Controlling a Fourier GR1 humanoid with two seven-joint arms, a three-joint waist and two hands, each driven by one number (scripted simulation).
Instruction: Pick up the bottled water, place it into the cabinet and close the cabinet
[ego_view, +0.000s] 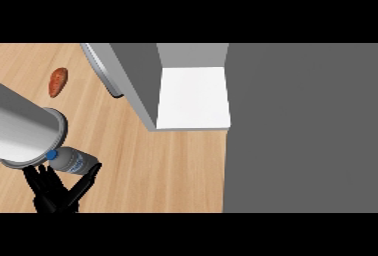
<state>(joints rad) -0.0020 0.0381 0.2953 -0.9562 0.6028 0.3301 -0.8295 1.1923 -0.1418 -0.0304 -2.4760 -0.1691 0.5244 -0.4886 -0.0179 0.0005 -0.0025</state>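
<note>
At the wooden counter (166, 170), my left hand (52, 197) shows at the lower left of the head view, its black fingers (91, 176) straight and spread apart in a V, not curled round anything. The bottled water (74, 161) lies on its side at the mouth of that V, between the fingertips, its blue cap (52, 155) pointing left towards the rim of a grey cylinder on the counter. Whether the fingers touch the bottle I cannot tell. The cabinet's door fills the right side of the view as a broad dark grey panel, well apart from the bottle. It stands open, swung out over the counter, and the white floor (193, 97) of the compartment shows bare beside it. A silver, dark-edged object stands on the counter left of the cabinet. A reddish-brown sweet potato (57, 81) lies on the counter at the upper left, left of the cabinet and above the grey cylinder. My right hand does not show.
</note>
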